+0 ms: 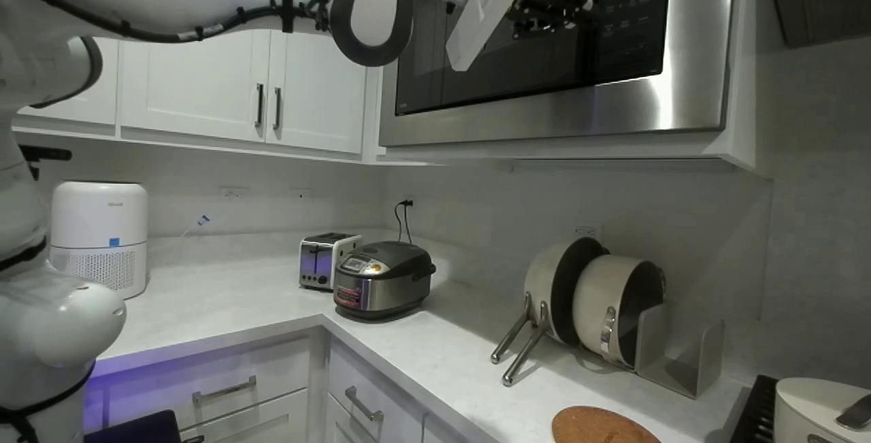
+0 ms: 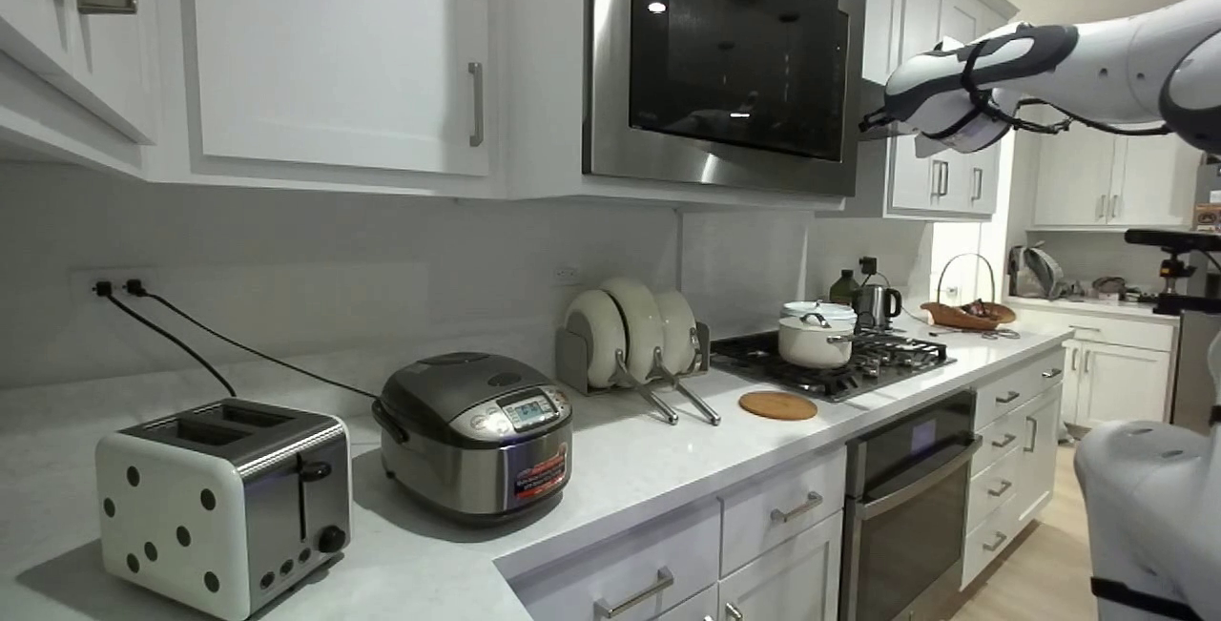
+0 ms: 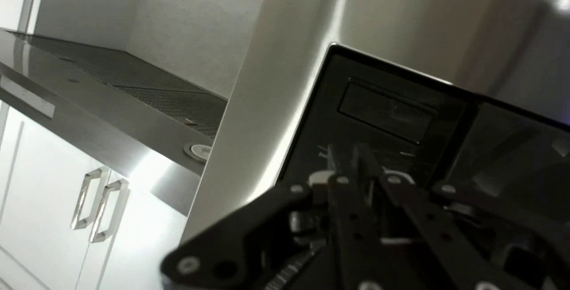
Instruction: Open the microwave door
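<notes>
Preparing, I judge: my gripper [image 3: 347, 154], clenched, seemingly empty, faces the panel [image 3: 380, 114] beside the door [image 2: 720, 63]; next, press to unlatch.

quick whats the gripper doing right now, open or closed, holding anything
Gripper: jaws stand close together in the wrist view, no held thing visible between them; whether fully shut cannot be told.

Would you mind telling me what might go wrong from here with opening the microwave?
In the wrist view, the pincer appears beside, not over, what looks like a rectangular button, so it might press the wrong spot. The microwave door looks shut; once released, it could bump the nearby arm.
</notes>
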{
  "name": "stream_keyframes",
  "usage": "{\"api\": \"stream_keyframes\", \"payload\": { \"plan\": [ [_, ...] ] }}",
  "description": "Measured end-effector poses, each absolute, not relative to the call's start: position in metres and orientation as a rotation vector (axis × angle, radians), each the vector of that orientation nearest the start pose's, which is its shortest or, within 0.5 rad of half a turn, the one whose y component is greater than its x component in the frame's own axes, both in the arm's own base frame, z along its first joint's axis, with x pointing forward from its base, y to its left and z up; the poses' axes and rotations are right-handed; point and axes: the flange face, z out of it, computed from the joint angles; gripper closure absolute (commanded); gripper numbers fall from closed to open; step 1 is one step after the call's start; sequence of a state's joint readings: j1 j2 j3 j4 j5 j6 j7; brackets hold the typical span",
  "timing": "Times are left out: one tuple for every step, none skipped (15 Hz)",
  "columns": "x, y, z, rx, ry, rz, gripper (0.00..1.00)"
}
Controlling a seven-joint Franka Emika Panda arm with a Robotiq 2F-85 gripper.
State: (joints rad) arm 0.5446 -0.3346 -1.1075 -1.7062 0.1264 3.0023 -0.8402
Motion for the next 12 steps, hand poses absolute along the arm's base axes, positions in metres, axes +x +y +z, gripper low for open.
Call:
{"api": "stream_keyframes", "payload": {
  "plan": [
    [0.380, -0.406, 0.798, 1.968, -0.074, 1.610, 1.00],
    [0.381, -0.409, 0.798, 1.954, -0.070, 1.614, 1.00],
    [0.383, -0.411, 0.798, 1.941, -0.069, 1.619, 1.00],
    [0.385, -0.413, 0.797, 1.931, -0.069, 1.624, 1.00],
    [0.388, -0.415, 0.795, 1.923, -0.064, 1.624, 1.00],
    [0.392, -0.416, 0.793, 1.919, -0.060, 1.626, 1.00],
    [0.396, -0.417, 0.790, 1.918, -0.057, 1.629, 1.00],
    [0.401, -0.417, 0.787, 1.922, -0.053, 1.632, 1.00],
    [0.406, -0.416, 0.785, 1.929, -0.048, 1.636, 1.00],
    [0.411, -0.415, 0.783, 1.935, -0.041, 1.642, 1.00],
    [0.416, -0.412, 0.781, 1.943, -0.033, 1.650, 1.00],
    [0.421, -0.408, 0.780, 1.950, -0.023, 1.661, 1.00]
  ]
}}
